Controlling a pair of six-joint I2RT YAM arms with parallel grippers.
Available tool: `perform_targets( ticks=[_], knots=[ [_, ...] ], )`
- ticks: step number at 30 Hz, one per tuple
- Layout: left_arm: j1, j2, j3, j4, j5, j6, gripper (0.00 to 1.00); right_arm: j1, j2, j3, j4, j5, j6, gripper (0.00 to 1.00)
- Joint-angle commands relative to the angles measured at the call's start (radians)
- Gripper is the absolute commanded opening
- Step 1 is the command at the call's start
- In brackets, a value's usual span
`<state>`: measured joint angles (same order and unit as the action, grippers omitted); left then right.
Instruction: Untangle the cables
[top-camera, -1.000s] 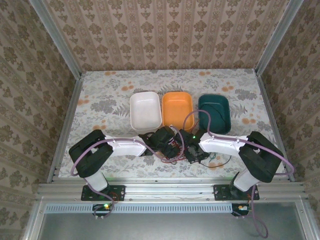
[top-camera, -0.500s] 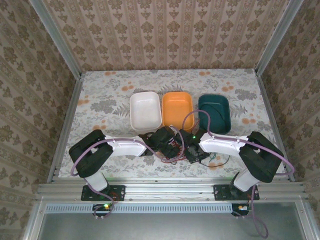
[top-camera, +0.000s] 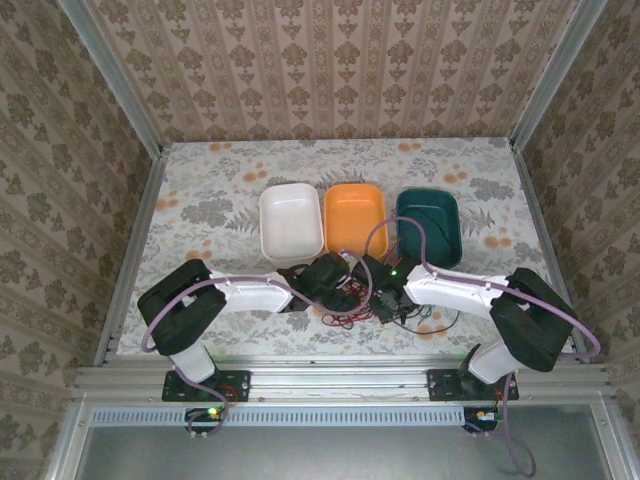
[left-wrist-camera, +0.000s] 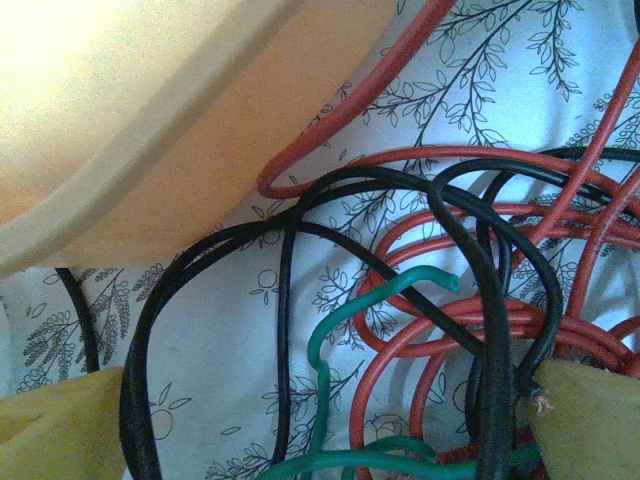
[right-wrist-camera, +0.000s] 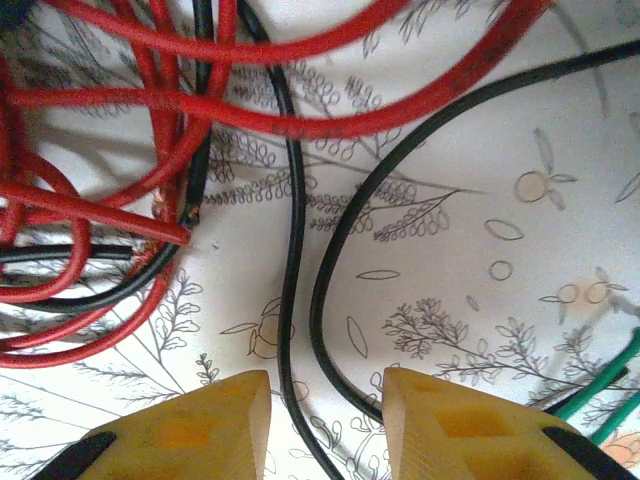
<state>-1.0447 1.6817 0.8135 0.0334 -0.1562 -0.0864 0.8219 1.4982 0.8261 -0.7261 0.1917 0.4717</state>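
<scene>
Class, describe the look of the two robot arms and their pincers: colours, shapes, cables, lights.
The left arm and right arm each have a smooth white link between bulky black joint housings, with a thick pale-purple cable looping alongside. A small green light glows near the right wrist. The left pincer and right pincer have blocky yellow fingers.

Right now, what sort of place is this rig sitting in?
Probably a mock-home robot test booth: patterned wallpaper walls in a bare aluminium frame, a floral tablecloth, and white, orange and dark-green plastic tubs behind a tangle of thin red, green and black cables.
</scene>
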Motion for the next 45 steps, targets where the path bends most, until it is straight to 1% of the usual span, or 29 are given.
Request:
perform_targets(
  ticks=[1, 5, 9, 12, 16, 18, 20, 22, 23, 27, 32, 35, 40, 45],
  knots=[
    [0.007, 0.006, -0.014, -0.124, -0.009, 0.005, 0.98, -0.021, -0.025, 0.032, -0.006, 0.016, -0.037, 0.37],
    [0.008, 0.006, -0.015, -0.122, -0.011, 0.004, 0.98, -0.027, 0.007, 0.021, 0.021, -0.035, -0.047, 0.38],
    [0.008, 0.007, -0.014, -0.122, -0.011, 0.004, 0.98, -0.026, 0.042, 0.003, 0.05, -0.093, -0.019, 0.37],
    [0.008, 0.008, -0.014, -0.123, -0.011, 0.006, 0.98, -0.021, 0.063, -0.022, 0.064, -0.103, 0.018, 0.37],
    [0.007, 0.007, -0.014, -0.124, -0.009, 0.007, 0.98, 0.005, 0.095, -0.042, 0.065, -0.07, 0.045, 0.36],
    [0.008, 0.007, -0.014, -0.125, -0.009, 0.008, 0.98, 0.011, 0.11, -0.045, 0.064, -0.056, 0.059, 0.29],
    [0.008, 0.009, -0.013, -0.124, -0.007, 0.008, 0.98, 0.016, 0.115, -0.053, 0.068, -0.04, 0.082, 0.13],
    [0.008, 0.011, -0.01, -0.125, -0.008, 0.01, 0.98, 0.014, 0.106, -0.058, 0.07, -0.024, 0.099, 0.05],
    [0.008, 0.012, -0.008, -0.125, -0.008, 0.009, 0.98, 0.014, 0.096, -0.059, 0.071, -0.013, 0.105, 0.03],
    [0.007, 0.014, -0.007, -0.125, -0.007, 0.01, 0.98, 0.013, 0.025, -0.054, 0.07, 0.041, 0.113, 0.01],
    [0.008, 0.013, -0.008, -0.125, -0.006, 0.009, 0.98, 0.004, -0.1, -0.016, 0.038, 0.135, 0.113, 0.02],
    [0.008, 0.016, -0.008, -0.124, -0.006, 0.008, 0.98, -0.019, -0.18, 0.016, 0.01, 0.185, 0.113, 0.02],
    [0.006, 0.021, -0.005, -0.124, -0.006, 0.011, 0.98, -0.066, -0.28, 0.072, -0.022, 0.228, 0.112, 0.03],
    [0.003, 0.024, -0.004, -0.122, -0.006, 0.01, 0.98, -0.089, -0.358, 0.135, -0.051, 0.282, 0.11, 0.03]
  ],
)
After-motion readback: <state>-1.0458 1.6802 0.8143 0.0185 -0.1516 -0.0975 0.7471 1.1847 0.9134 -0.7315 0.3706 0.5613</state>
